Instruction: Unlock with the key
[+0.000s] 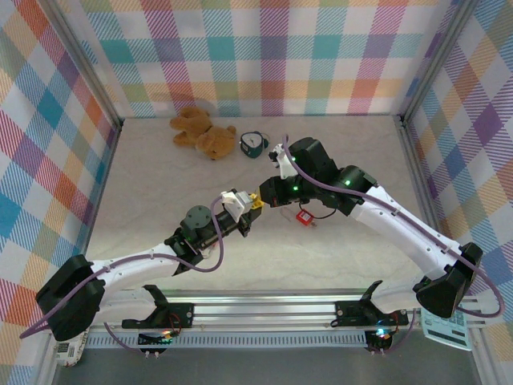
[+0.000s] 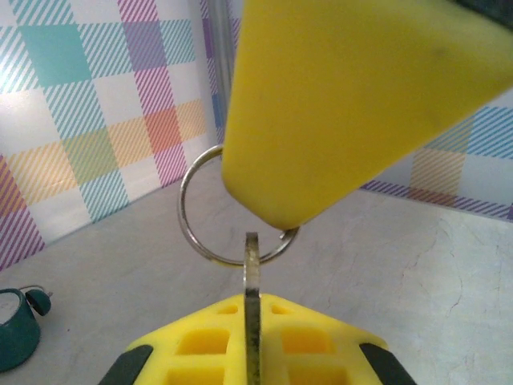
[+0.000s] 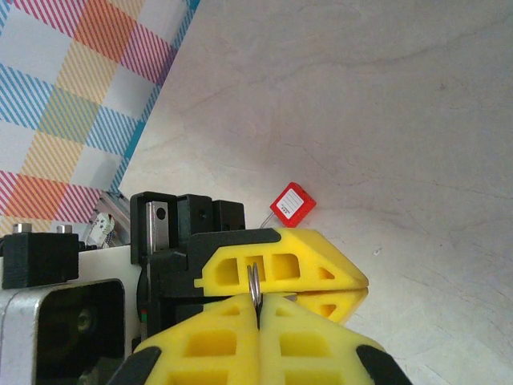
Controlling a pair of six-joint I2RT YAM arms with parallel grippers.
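Key (image 2: 252, 273) in left claw (image 2: 252, 337), ring (image 2: 186, 210) in right claw (image 3: 258, 309); padlock (image 3: 292, 204) aside.

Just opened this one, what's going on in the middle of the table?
Both arms meet above the middle of the pale table. The left gripper is shut on a slim silvery metal key, seen edge-on in the left wrist view. The right gripper is shut on the thin silver key ring threaded through that key. A small red padlock lies on the table beside them, untouched; the key is not yet in it.
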